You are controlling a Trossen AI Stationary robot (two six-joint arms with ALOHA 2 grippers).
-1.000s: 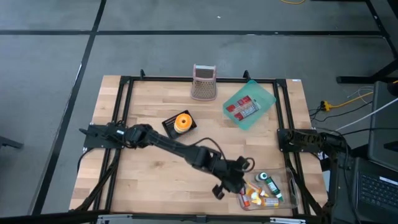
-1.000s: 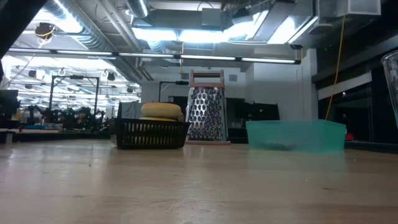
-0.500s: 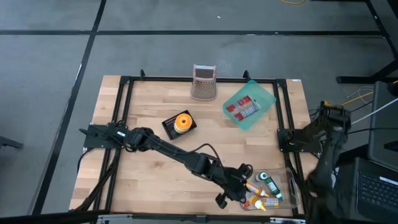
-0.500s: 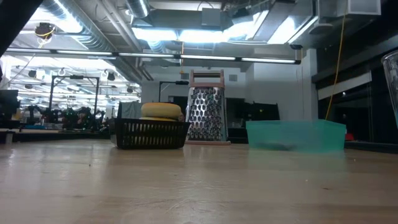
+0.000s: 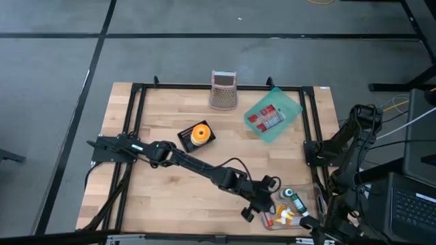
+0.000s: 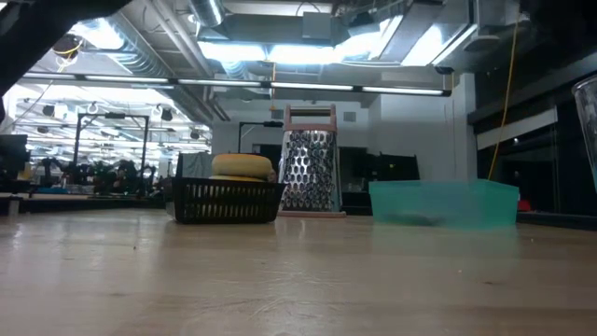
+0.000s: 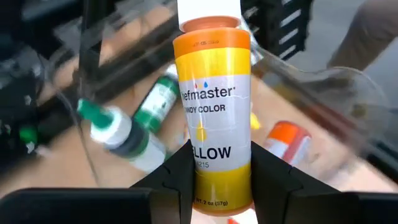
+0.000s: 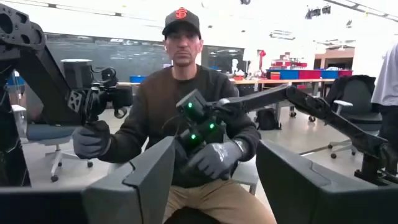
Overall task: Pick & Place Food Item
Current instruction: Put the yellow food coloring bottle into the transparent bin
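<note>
The yellow food-colouring bottle is clamped between the left gripper's two fingers, its long axis running straight out from the wrist with the white cap end farthest away. It hangs over the clear tray at the worktop's front right corner, so bottle and gripper are together and nothing separates them. Below it in the tray lie a green-capped bottle, a dark green one and an orange-capped one.

The next move, as I judge it, is letting the bottle go into the clear tray.

The right gripper is lifted off the worktop's right edge, fingers spread and empty, facing a seated person in the room beyond. The left arm is clearly the one at work.
</note>
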